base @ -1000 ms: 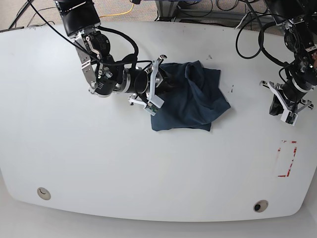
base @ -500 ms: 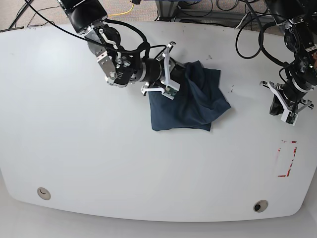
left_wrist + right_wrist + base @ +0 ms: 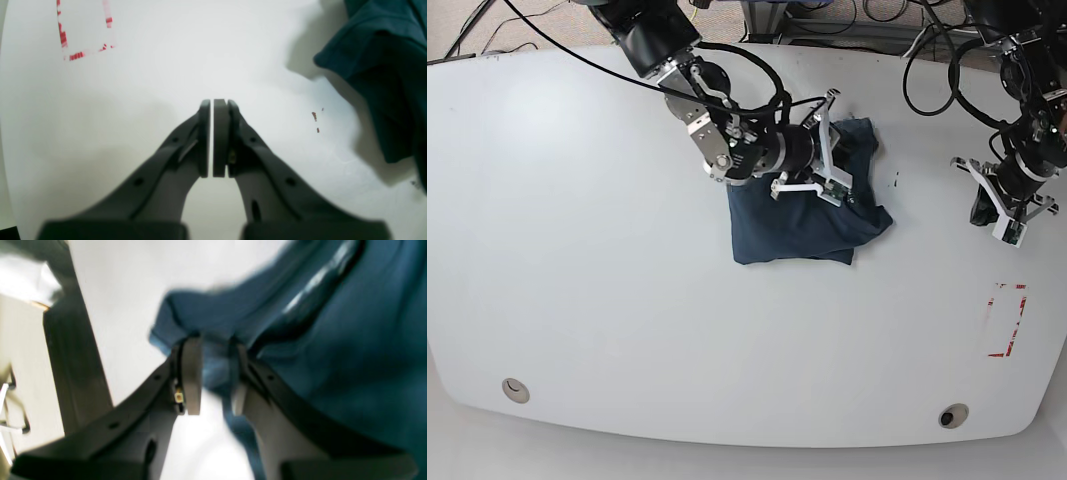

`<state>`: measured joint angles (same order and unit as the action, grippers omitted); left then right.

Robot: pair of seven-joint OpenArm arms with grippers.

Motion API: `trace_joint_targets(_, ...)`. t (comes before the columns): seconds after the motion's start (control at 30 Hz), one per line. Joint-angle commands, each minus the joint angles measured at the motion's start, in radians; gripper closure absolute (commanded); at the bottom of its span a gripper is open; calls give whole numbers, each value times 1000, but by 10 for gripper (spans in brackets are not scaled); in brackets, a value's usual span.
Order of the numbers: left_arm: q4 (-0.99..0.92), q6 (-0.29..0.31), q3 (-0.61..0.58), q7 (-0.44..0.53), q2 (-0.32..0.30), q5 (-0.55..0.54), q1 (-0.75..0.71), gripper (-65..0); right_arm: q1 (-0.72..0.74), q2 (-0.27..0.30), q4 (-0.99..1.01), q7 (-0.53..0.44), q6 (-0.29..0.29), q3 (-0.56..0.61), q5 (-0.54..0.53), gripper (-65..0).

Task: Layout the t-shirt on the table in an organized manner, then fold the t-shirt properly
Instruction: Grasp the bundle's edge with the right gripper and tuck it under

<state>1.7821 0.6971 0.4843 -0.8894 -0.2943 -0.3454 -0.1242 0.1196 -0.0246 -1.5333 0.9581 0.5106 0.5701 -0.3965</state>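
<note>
The dark navy-teal t-shirt (image 3: 802, 228) lies bunched and partly folded over itself in the middle of the white table (image 3: 607, 290). My right gripper (image 3: 849, 155) reaches across its upper part. In the right wrist view this right gripper (image 3: 215, 345) is part open over a fold of the t-shirt (image 3: 333, 356), with cloth visible between its fingers (image 3: 191, 373). Far to the right my left gripper (image 3: 1005, 212) hovers over bare table. In the left wrist view the left gripper (image 3: 212, 103) is shut on nothing, and the t-shirt (image 3: 383, 50) edge shows at the upper right.
A red dashed rectangle mark (image 3: 1007, 320) sits near the table's right edge, below the left gripper, and shows as the mark (image 3: 83, 30) in the left wrist view. Two round grommet holes (image 3: 515, 389) (image 3: 952, 415) lie along the front edge. Cables hang behind the table.
My right arm has swept to the right across the t-shirt toward its right side. The left arm has barely moved.
</note>
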Motion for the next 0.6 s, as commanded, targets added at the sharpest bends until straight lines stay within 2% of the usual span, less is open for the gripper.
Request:
trace_joint_targets(0.0, 19, -1, 7, 20, -18, -13, -5, 0, 55, -47, 30, -55, 4, -2, -11, -130)
trace_joint_targets(0.13, 19, -1, 7, 20, -19, -13, -7, 0, 113, -93, 76, -57, 4, -2, -17, -130)
trace_joint_targets(0.33, 20, -1, 7, 22, -19, -13, -7, 0, 151, -102, 52, -57, -5, -5, -38, -130)
trace_joint_targets(0.47, 20, -1, 7, 22, -19, -14, -7, 0, 163, -90, 27, -54, -5, -6, -35, -130)
trace_joint_targets(0.57, 22, 0, 6, 22, -21, -16, -9, 0, 165, -42, 6, -54, -5, -6, -38, -130)
